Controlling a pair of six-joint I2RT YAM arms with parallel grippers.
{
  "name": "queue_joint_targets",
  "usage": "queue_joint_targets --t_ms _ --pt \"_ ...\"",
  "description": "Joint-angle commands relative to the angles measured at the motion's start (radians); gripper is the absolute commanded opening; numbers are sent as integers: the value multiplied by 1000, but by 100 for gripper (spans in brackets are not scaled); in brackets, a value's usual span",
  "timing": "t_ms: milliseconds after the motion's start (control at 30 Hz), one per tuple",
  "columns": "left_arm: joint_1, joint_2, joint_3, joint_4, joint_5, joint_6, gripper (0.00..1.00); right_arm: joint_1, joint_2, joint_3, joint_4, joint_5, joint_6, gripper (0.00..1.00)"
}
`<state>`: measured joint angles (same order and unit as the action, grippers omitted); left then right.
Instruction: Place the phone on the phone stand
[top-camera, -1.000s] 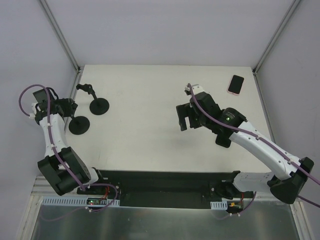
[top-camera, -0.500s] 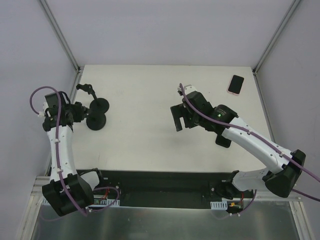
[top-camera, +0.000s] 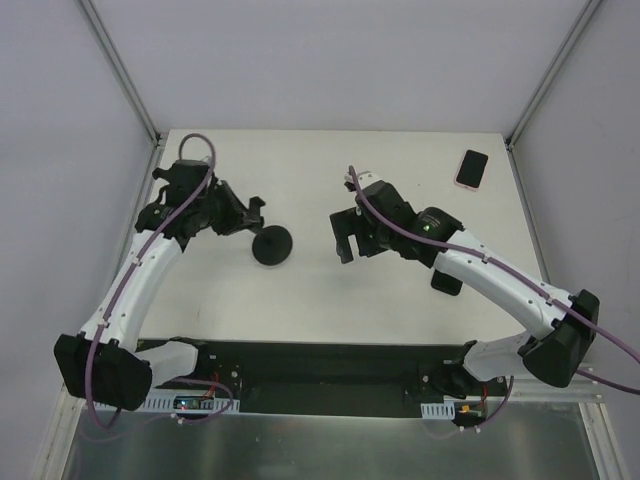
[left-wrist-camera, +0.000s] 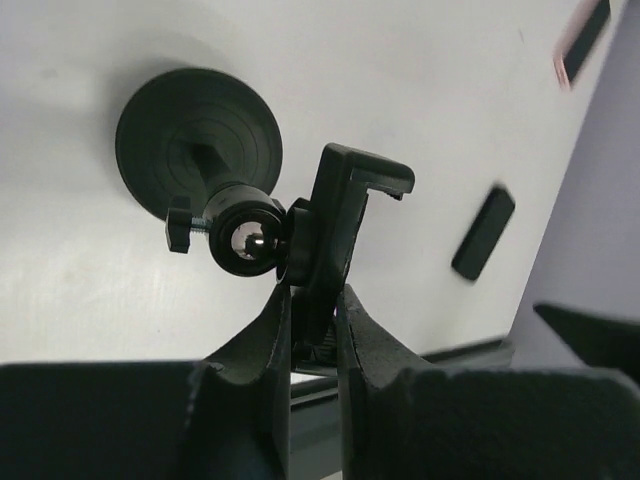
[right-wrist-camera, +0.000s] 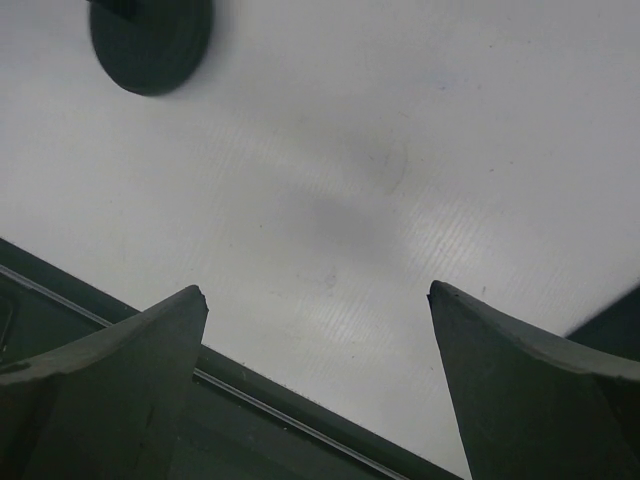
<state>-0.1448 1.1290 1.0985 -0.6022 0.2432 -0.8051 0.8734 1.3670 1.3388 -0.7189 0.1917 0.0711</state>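
The black phone stand (top-camera: 272, 246) has a round base, a ball joint and a clamp. My left gripper (top-camera: 248, 212) is shut on the clamp (left-wrist-camera: 335, 215), left of the table's middle. In the left wrist view the base (left-wrist-camera: 197, 125) lies beyond the ball joint, and I cannot tell whether it touches the table. The phone (top-camera: 472, 169), with a black screen and a pink case, lies flat at the far right corner; it also shows in the left wrist view (left-wrist-camera: 582, 40). My right gripper (top-camera: 345, 235) is open and empty, just right of the stand. The stand's base (right-wrist-camera: 150, 45) shows in the right wrist view.
The white table is enclosed by white walls with metal corner posts (top-camera: 120, 68). A black strip (top-camera: 330, 360) runs along the near edge by the arm bases. The right arm's forearm (top-camera: 470, 265) stretches across the right half of the table.
My left arm has carried the stand from the table's left edge to the right, towards the middle. My right gripper has moved a little to the left and stayed open.
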Motion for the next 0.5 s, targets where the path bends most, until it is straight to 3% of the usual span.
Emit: queue_joint_targets --t_ms 0,100,233,367,467 --pt "-139 104 155 117 305 364 0 4 -67 -52 93 -46 50 96" --pt "-272 194 239 18 311 541 0 -1 -129 -150 140 -14 94 96" --pt "-430 282 322 -89 133 717 0 -4 -250 -338 304 -27 168 96" --pt "-475 308 322 -103 110 759 0 -4 -416 -545 539 -46 217 96" --pt "-499 292 301 -105 93 796 0 -4 -471 -601 521 35 251 96"
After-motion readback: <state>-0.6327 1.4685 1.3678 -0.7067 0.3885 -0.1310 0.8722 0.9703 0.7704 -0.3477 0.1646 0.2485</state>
